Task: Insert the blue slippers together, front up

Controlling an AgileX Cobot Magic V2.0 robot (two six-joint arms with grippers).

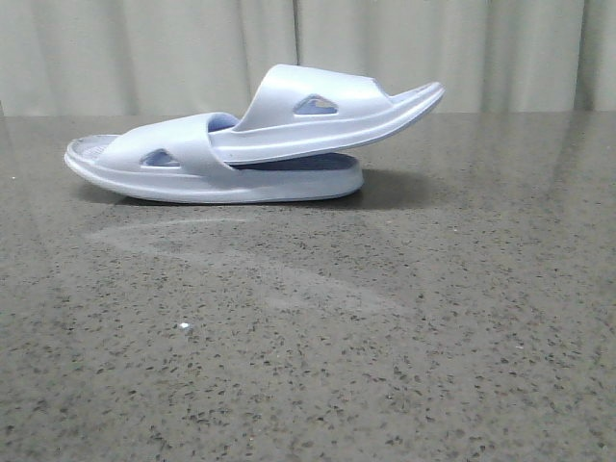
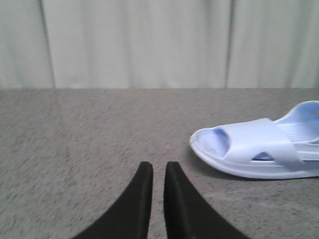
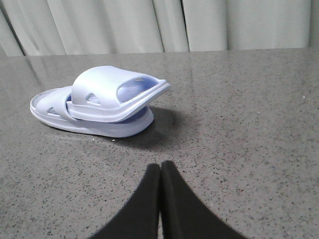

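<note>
The two blue slippers lie nested on the dark speckled table. The lower slipper [image 1: 183, 159] rests flat. The upper slipper [image 1: 318, 101] has one end tucked under the lower one's strap and its other end is raised to the right. Both show in the right wrist view, upper [image 3: 104, 84] and lower [image 3: 55, 109]. The left wrist view shows the lower slipper [image 2: 254, 147] at its right edge. My left gripper [image 2: 158, 167] is empty, with a narrow gap between its fingers, apart from the slippers. My right gripper [image 3: 160, 166] is shut and empty, well short of them. Neither gripper shows in the front view.
The speckled grey table [image 1: 308, 346] stretches from the slippers to the near edge of the front view. A pale curtain [image 1: 144, 48] hangs behind the table's far edge.
</note>
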